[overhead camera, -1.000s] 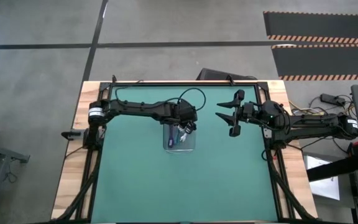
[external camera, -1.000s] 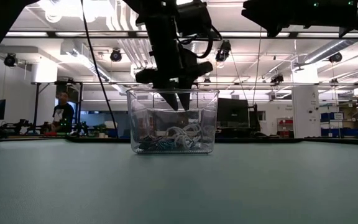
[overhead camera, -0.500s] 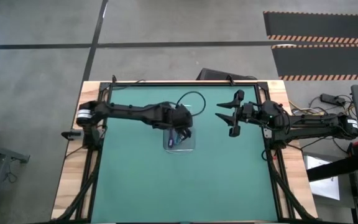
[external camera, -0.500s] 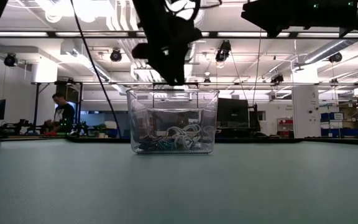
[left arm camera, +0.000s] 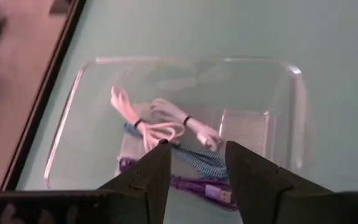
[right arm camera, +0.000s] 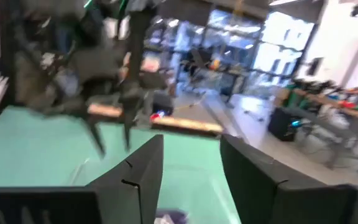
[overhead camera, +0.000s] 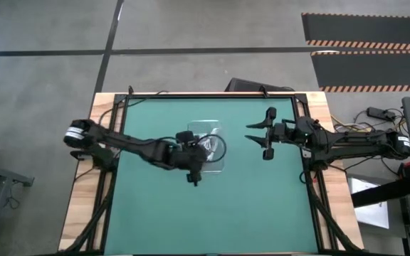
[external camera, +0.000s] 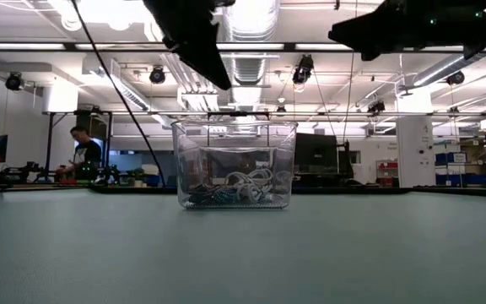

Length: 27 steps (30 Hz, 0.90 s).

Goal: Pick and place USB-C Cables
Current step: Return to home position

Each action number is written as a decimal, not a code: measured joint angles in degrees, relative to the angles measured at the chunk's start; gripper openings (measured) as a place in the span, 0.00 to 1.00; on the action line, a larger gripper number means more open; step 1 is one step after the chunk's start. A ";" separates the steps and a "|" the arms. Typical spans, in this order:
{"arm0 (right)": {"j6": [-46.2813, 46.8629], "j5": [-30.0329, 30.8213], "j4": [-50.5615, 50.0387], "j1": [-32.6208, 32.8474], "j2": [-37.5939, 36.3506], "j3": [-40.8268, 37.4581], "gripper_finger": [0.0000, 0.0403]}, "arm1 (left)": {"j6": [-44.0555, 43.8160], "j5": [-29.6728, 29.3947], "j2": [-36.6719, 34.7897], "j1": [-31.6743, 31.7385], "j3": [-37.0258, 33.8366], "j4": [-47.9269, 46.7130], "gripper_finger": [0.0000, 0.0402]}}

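The clear tray [overhead camera: 210, 132] stands on the green mat, and the USB-C cables lie in a heap on its floor [external camera: 227, 191]. In the left wrist view I see two white bundles [left arm camera: 160, 121], a teal-blue one [left arm camera: 199, 159] and a dark purple one [left arm camera: 197, 186]. My left gripper [overhead camera: 194, 176] hangs open and empty, high over the tray's near side [external camera: 201, 51]. My right gripper [overhead camera: 263, 140] waits open in the air to the right of the tray, holding nothing.
The green mat [overhead camera: 262, 206] lies bare around the tray, within a black frame [overhead camera: 309, 178] on a wooden table. Across the room in the low view a person [external camera: 83, 152] stands at a bench. Black arm wires loop by the tray [overhead camera: 219, 146].
My left gripper has risen out of the tray with nothing in it, then drawn back toward the table's near-left, and now sits well above the rim. The cables have stayed in the tray. My right gripper has turned a little where it hovers.
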 joint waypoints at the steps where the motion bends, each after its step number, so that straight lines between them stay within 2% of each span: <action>1: -0.17 -1.02 -0.65 0.01 -0.01 -0.28 0.36 | 1.21 -0.09 -1.46 -0.39 -2.12 2.65 0.34; 4: -0.10 -3.62 -0.97 0.05 -0.03 -1.66 0.31 | 4.12 -0.09 -6.92 -0.89 -8.94 10.40 0.34; 14: 0.92 -3.71 -0.58 0.13 -0.81 -6.92 0.11 | 12.13 0.16 -26.04 -0.68 -32.05 35.86 0.34; 19: 1.60 -3.75 -0.46 0.13 -2.02 -8.94 0.03 | 11.85 0.23 -34.31 -0.68 -40.98 43.19 0.34; 27: 3.24 -3.91 -0.47 0.13 -6.70 -12.04 0.02 | 11.76 0.41 -43.00 -0.68 -50.19 49.95 0.34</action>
